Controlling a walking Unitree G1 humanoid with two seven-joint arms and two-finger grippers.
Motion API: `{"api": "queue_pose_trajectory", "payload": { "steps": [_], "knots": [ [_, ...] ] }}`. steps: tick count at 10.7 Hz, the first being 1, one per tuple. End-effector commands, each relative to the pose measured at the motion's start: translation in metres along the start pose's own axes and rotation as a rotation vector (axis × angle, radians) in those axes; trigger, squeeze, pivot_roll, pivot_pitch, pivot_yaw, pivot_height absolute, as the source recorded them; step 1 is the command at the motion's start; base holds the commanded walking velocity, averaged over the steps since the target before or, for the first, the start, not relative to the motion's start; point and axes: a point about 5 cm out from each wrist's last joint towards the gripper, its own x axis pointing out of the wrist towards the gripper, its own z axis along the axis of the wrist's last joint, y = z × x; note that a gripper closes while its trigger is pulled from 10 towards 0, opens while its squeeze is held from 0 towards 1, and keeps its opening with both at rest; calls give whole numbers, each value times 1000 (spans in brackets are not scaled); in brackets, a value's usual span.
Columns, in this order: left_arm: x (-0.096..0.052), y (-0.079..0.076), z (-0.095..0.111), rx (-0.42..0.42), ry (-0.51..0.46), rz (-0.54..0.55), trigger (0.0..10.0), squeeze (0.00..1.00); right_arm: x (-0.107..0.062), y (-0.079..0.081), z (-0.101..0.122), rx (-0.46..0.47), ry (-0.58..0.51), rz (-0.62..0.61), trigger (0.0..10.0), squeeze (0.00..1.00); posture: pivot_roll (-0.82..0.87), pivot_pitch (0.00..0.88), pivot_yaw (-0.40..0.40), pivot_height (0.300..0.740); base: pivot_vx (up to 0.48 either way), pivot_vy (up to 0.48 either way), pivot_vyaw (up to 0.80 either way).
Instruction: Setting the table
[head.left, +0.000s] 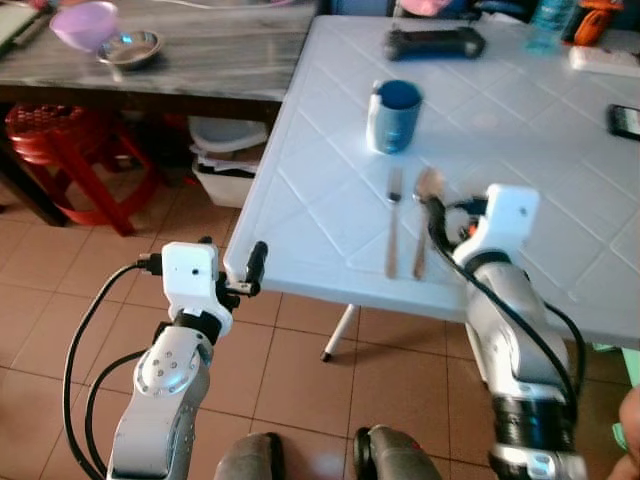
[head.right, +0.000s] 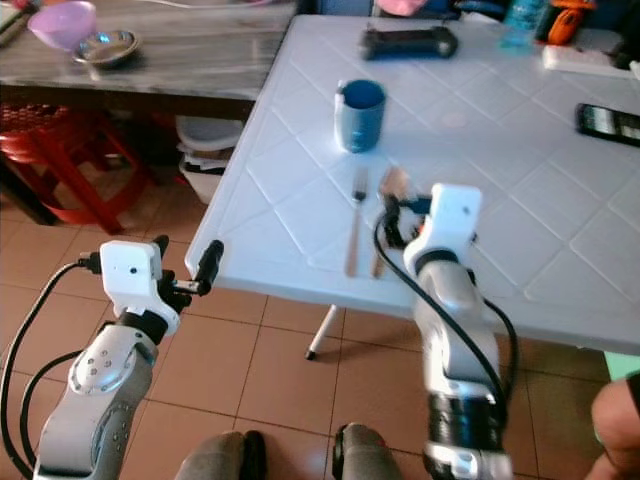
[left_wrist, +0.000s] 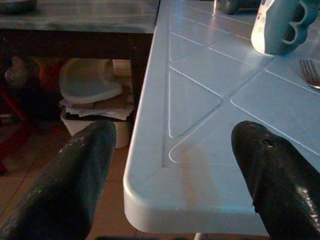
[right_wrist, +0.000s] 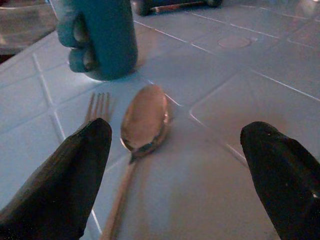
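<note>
lying side by side near the white counter's (head.left: 330, 190) near edge, the fork (head.left: 393, 222) is left of the spoon (head.left: 424, 215), blue mug (head.left: 394, 116) beyond. right end effector (right_wrist: 170, 165) hovers spread over the spoon; left end effector (left_wrist: 170, 170), fingers apart, faces the counter's near-left corner.

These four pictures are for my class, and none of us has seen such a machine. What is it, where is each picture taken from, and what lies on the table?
A humanoid robot is setting a table. Two pictures come from cameras in its head, looking down; two come from its wrists, looking along the black fingers. On the white table lie a fork and a spoon side by side, with a blue mug beyond them. The right gripper is open over the spoon, holding nothing. The left gripper is open at the table's corner.
</note>
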Motion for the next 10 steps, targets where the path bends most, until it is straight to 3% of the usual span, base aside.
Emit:
{"api": "queue_pose_trajectory", "payload": {
  "steps": [1,5,7,10],
  "knots": [
    [-2,4,0,14,10,12,10000,0,3,9,2,6,-1,27,10000,0,-27,161,52,740,0,0,0],
    [-2,4,0,15,14,6,10000,0,15,49,13,41,6,119,10000,0,-15,166,54,740,0,0,0],
    [-2,3,0,15,13,3,10000,0,7,56,1,39,60,122,10000,0,-13,164,51,740,0,0,0],
    [-2,1,-1,11,16,-5,10000,0,-1,49,-14,7,124,98,10000,0,-24,164,45,740,0,0,0]
  ]
}}
